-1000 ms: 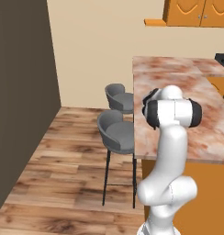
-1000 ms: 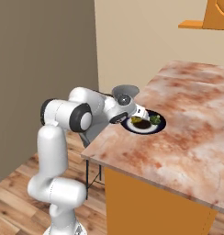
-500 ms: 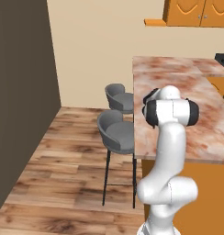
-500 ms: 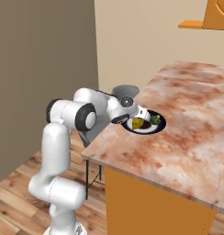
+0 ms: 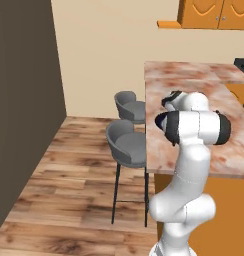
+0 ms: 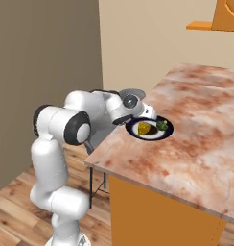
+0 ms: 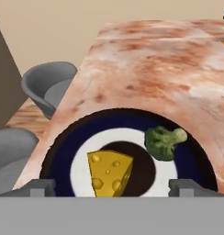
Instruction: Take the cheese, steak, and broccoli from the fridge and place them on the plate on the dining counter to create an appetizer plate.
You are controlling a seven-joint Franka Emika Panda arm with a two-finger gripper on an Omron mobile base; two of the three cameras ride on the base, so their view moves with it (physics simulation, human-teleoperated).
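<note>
The cheese (image 7: 110, 173) lies on the plate (image 7: 63, 144), broccoli (image 7: 163, 141) beside it, on the dining counter (image 7: 150, 64). Gripper (image 7: 111, 188) hovers above, fingers spread wide and empty. Cheese placement appears complete; the steak is already on the plate, under the cheese.

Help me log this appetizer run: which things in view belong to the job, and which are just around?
Job:
cheese, on the plate
steak, on the plate
broccoli, on the plate
plate
dining counter
tool, open over the plate

Just around:
two grey stools
orange wall cabinets
</note>
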